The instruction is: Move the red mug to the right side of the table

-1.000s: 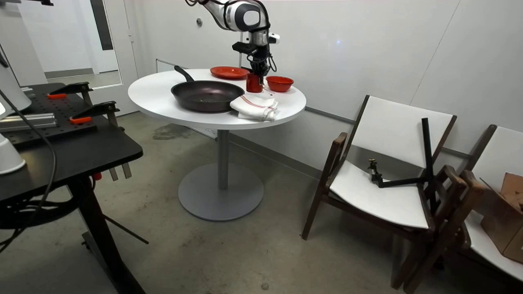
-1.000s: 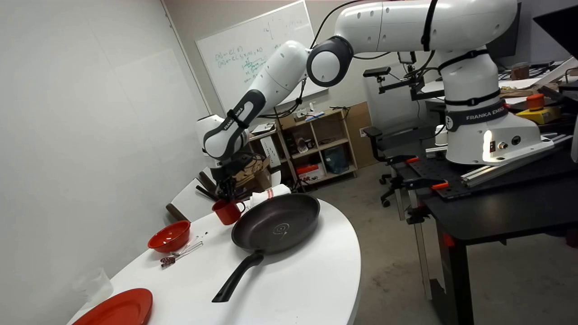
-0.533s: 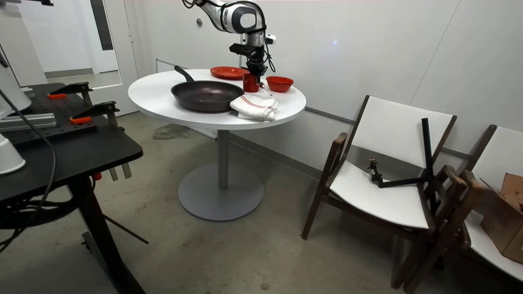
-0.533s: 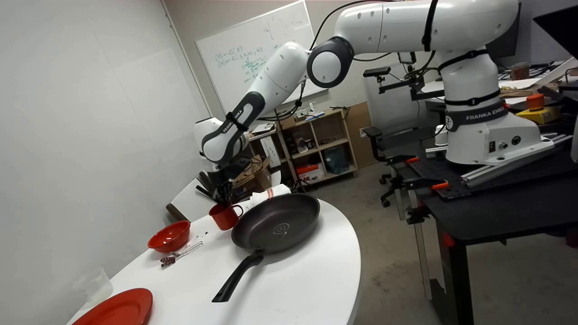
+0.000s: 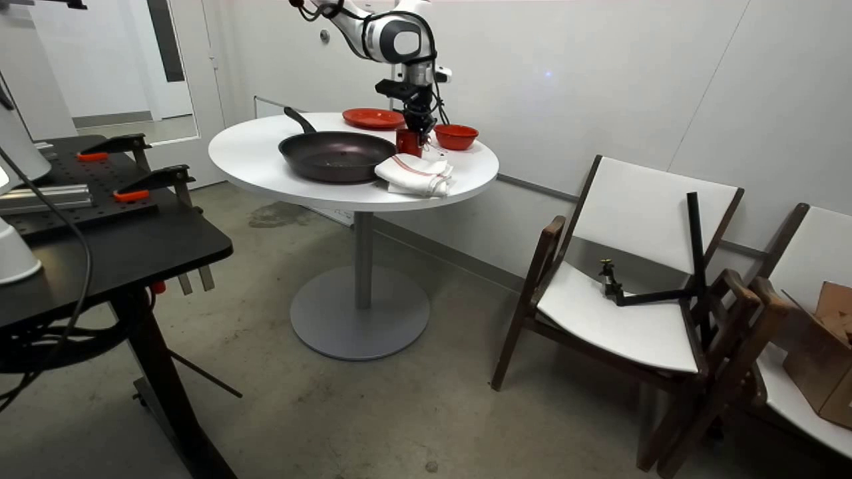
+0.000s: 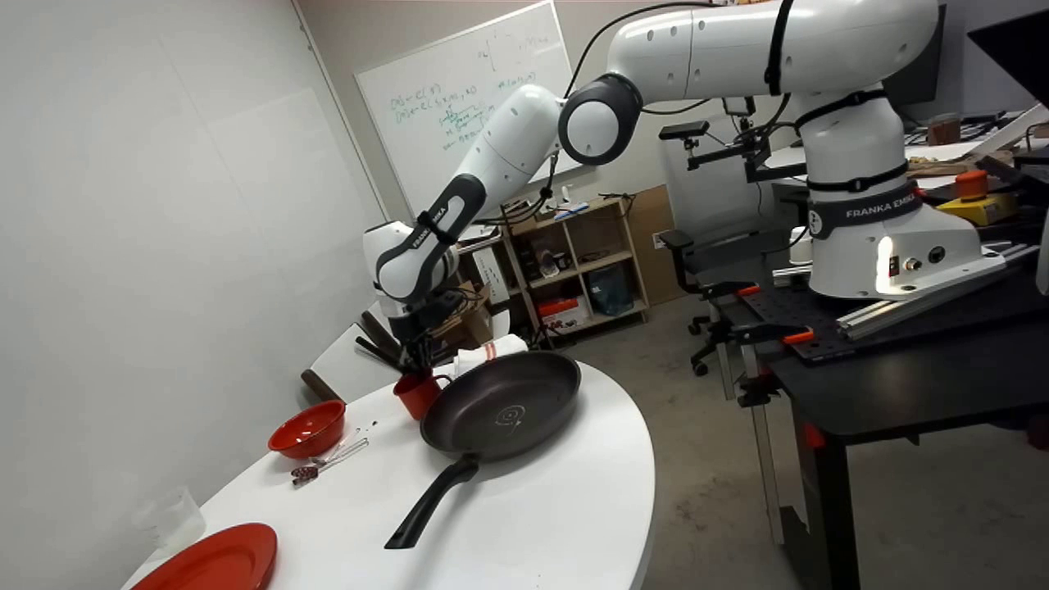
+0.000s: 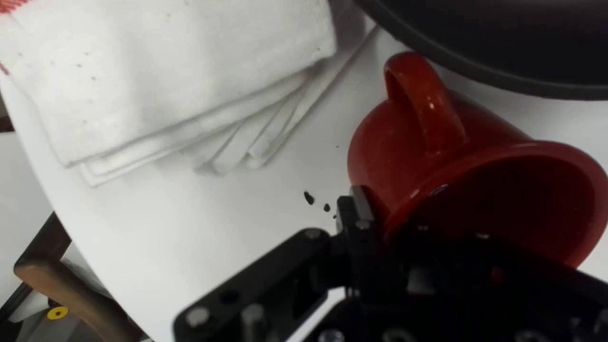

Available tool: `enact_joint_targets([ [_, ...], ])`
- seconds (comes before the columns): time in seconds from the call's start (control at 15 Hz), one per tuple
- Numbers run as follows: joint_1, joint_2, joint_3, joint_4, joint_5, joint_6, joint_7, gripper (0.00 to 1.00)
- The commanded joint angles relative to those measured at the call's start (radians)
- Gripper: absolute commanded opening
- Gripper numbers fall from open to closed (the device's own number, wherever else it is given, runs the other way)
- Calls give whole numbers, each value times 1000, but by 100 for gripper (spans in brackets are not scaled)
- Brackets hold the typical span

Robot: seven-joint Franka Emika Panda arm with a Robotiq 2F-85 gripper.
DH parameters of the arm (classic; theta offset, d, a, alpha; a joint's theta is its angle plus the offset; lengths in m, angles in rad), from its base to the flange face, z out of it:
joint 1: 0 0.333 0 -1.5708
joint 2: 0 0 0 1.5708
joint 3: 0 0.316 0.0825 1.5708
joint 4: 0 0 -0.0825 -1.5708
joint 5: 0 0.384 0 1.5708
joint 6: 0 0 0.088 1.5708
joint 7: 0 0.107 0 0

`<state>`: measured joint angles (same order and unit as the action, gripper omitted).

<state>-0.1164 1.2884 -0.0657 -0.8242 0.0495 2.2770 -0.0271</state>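
The red mug (image 5: 407,144) is at the far side of the round white table (image 5: 249,150), between the black pan and the red bowl. In an exterior view the mug (image 6: 416,397) stands just behind the pan rim, slightly tilted, its handle toward the towel. My gripper (image 5: 421,133) comes down from above at the mug's rim. In the wrist view the gripper (image 7: 387,221) pinches the wall of the mug (image 7: 389,142), one finger outside, the other inside and mostly lost in shadow. Whether the mug's base touches the table (image 6: 565,508) cannot be told.
The black pan (image 5: 336,156) is close beside the mug. A folded white towel (image 5: 416,176) lies in front of it. The red bowl (image 5: 456,137), red plate (image 5: 373,118) and a utensil (image 6: 328,465) are also on the table. A chair (image 5: 619,319) stands beside the table.
The gripper and mug have moved together, first slightly away from the towel and down, then back toward the towel and the pan. Nothing else has moved.
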Motion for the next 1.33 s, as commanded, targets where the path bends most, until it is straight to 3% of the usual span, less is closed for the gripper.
enact_joint_targets([
  [0.0,-12,32,12,58,-19,-35,-19,2],
  [0.47,-5,25,-1,45,-6,-28,-27,5],
  [0.53,-5,25,-1,45,-6,-28,-26,31],
  [0.67,-5,25,-1,45,-6,-29,-26,36],
  [1.2,-4,22,-3,48,-6,-29,-19,95],
  [1.27,-4,22,-4,49,-6,-30,-19,99],
])
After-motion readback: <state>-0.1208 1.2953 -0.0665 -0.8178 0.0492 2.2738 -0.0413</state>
